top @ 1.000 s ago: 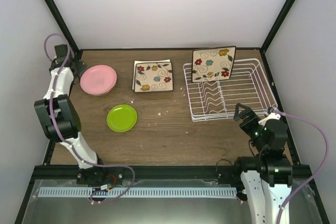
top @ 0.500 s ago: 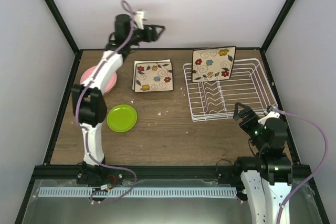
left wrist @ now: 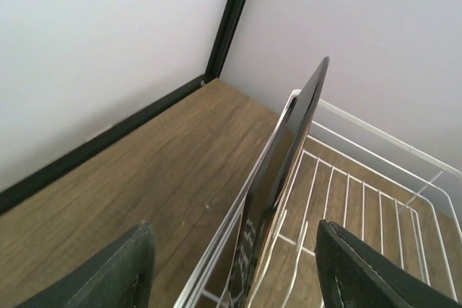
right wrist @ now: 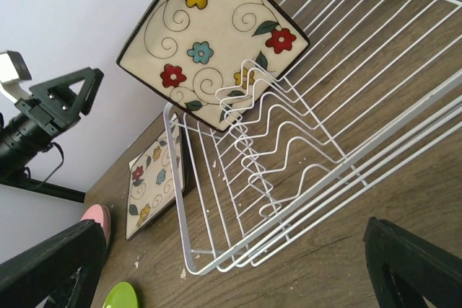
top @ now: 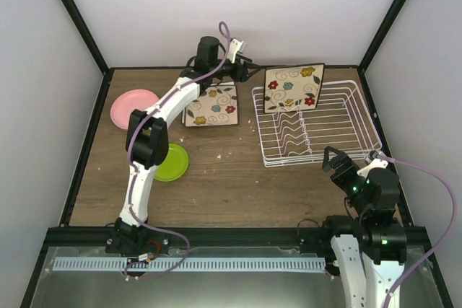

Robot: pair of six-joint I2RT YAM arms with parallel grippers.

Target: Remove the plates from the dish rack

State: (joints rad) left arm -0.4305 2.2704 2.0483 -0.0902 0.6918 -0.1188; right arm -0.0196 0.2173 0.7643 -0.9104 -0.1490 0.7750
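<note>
Alignment is what the coming grasp turns on. The square floral plate (top: 293,87) stands on edge at the far left corner of the dish rack (top: 339,124), and the left jaws sit just to its left, level with its upper part.

From the left wrist we see that plate edge-on. Its thin dark rim runs away from us along the line between the two fingers, slightly right of centre. The left jaws stand wide and empty, clear of the plate on both sides.

The left arm is much the nearer. The right jaws, also wide and empty, hover by the rack's near right corner.

We judge a short advance would set the rim between the fingers.

On the table (top: 238,178) lie a second floral plate (top: 210,104), a pink plate (top: 132,108) and a lime-green plate (top: 173,164).
</note>
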